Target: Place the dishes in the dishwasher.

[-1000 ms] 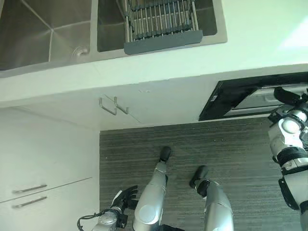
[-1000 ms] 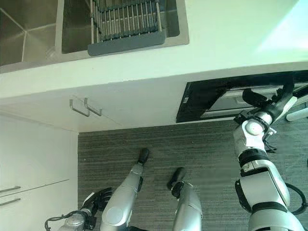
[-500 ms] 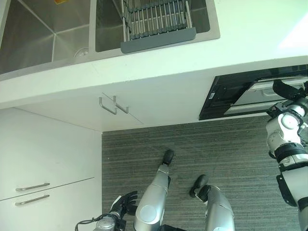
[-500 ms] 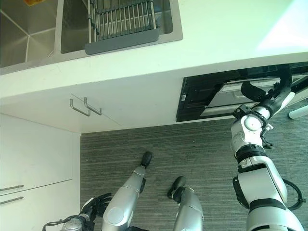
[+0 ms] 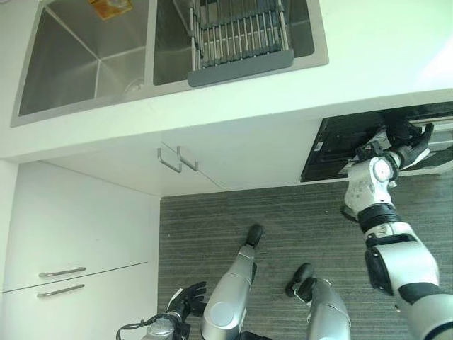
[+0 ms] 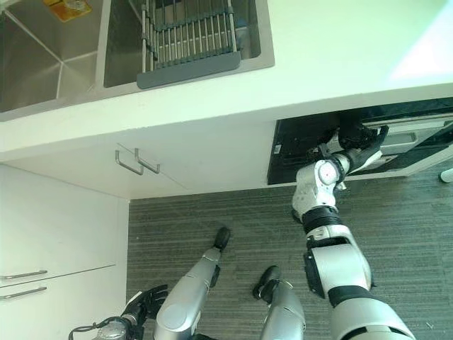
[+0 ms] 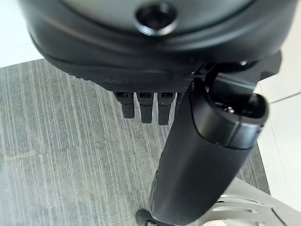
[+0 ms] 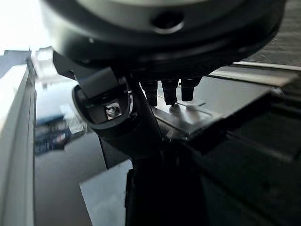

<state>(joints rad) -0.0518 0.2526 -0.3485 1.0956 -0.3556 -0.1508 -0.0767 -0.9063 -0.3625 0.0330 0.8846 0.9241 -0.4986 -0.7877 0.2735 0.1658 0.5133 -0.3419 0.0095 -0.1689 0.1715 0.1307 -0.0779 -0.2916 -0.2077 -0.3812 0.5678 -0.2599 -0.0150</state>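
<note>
Dishwasher (image 6: 396, 138) ajar under counter (image 6: 340, 64), right hand (image 6: 354, 136) at its door, wrist view shows open fingers (image 8: 169, 92) above door's metal panel, left hand (image 5: 185, 301) relaxed open above floor (image 5: 283, 212), rack (image 5: 237, 32) in sink (image 5: 85, 64).

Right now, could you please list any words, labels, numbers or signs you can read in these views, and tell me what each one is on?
None can be read.
Yellow item in the left sink basin: it may carry print, but it is too small to tell.
Dishwasher front by the right hand: glossy and dark, with reflections and no legible marking.
</note>
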